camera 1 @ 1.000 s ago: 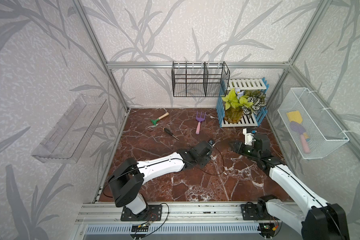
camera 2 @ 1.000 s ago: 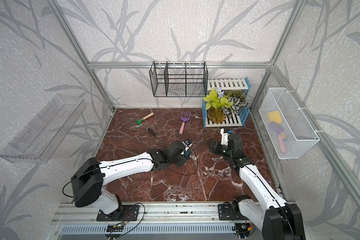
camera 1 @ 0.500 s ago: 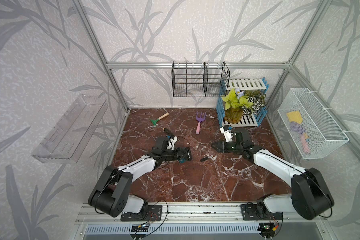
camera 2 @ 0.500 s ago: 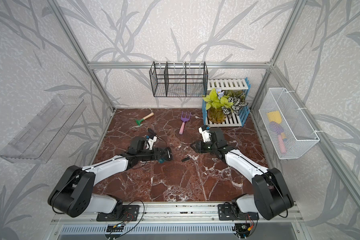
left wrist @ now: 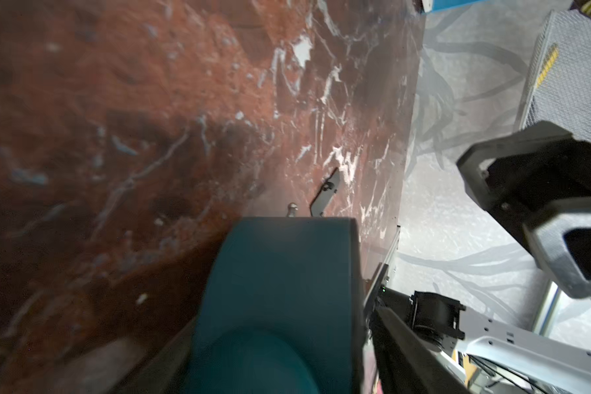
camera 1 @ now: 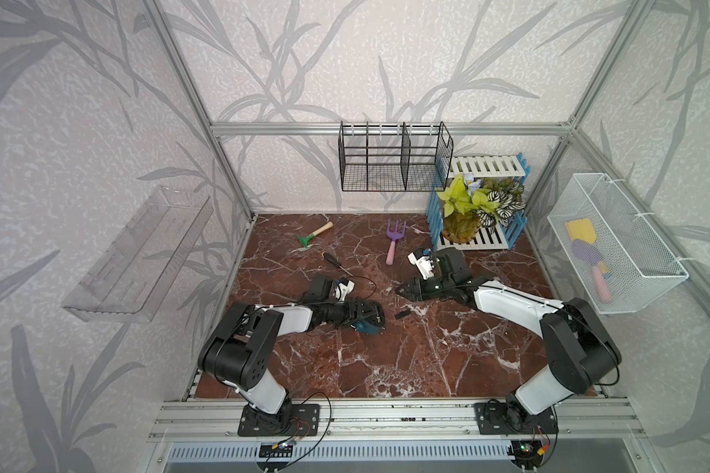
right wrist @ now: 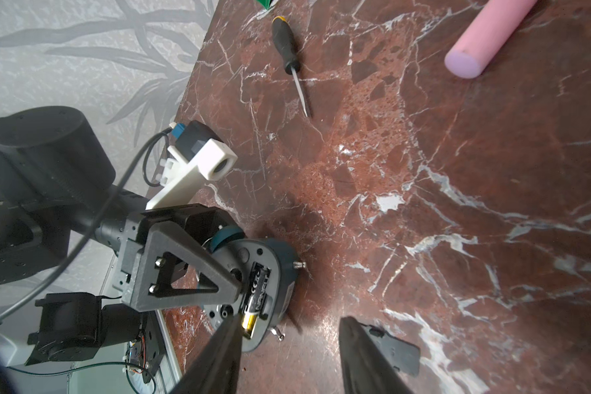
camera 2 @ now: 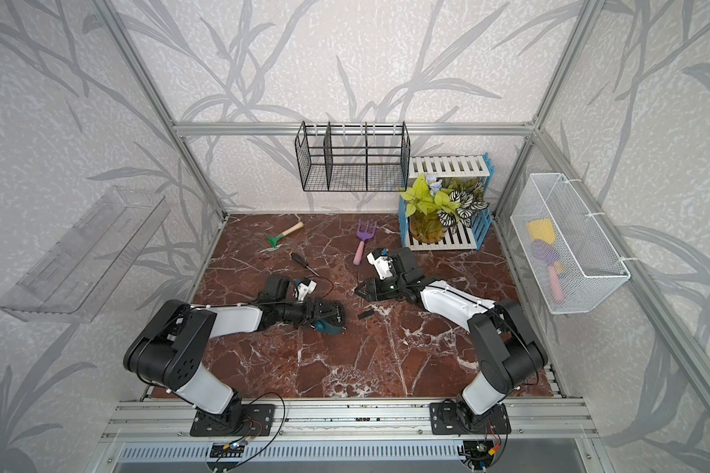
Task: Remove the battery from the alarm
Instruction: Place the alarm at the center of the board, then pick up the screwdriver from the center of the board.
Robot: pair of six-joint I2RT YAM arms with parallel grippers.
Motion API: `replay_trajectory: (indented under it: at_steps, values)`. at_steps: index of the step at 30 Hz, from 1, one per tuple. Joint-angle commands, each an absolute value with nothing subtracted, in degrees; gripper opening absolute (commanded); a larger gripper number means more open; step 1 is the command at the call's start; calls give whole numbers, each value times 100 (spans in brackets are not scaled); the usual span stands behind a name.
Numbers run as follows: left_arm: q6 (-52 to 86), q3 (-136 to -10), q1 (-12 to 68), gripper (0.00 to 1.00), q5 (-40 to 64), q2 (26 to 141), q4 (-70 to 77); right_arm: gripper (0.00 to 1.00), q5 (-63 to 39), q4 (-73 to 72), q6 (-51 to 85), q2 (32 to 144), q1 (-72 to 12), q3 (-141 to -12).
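The battery (right wrist: 257,295) sits in its open bay in the back of the alarm (left wrist: 280,266). The alarm is held between the jaws of the left gripper (camera 1: 376,318), with its back turned toward the right gripper (right wrist: 290,319). The battery's long axis runs across the back plate. Its gold end points at the right jaws, just at the tip of one of them, though contact cannot be told. Its black end points away from them. The right jaws stand moderately apart and hold nothing. The left jaws stand wide around the alarm, one of them against its back. The triangular left finger (right wrist: 139,269) overlaps the back plate right beside the bay and stands in the way on that side. The loose cover (right wrist: 396,351) lies flat on the bench by the other right jaw. Beyond the right jaws, well apart from the alarm, lie a screwdriver (right wrist: 285,44) and a pink handle (right wrist: 485,37).
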State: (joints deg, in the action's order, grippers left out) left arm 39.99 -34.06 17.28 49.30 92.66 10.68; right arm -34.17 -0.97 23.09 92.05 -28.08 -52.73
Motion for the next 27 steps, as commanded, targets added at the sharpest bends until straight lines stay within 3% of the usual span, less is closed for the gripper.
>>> replay_trajectory:
  at_steps: [1, 10, 16, 20, 21, 23, 27]
  values:
    - [3674, -3730, 1622, 77, 4434, 9132, 442, 50, -3489, -56, 2262, 9176, -2821, -5380]
    - [2593, -4814, 1503, 82, 2898, 8671, -1674, 50, -3429, 69, 2113, 9133, -2800, -5458]
    - [2652, -5147, 1105, 81, 2006, 8479, -1563, 50, -3399, -62, 2113, 9086, -2786, -5421]
    - [3165, -5774, 897, 79, 982, 9186, -994, 50, -3306, -259, 2278, 9054, -2786, -5331]
    - [3237, -6069, 897, 75, 825, 9473, -1036, 50, -3309, -268, 2308, 9034, -2786, -5322]
    - [3469, -6753, 896, 67, 441, 10039, -1360, 50, -3292, -272, 2323, 8954, -2791, -5269]
    - [3978, -8145, 983, 68, -390, 10993, -2284, 50, -3182, -263, 2320, 8745, -2786, -5105]
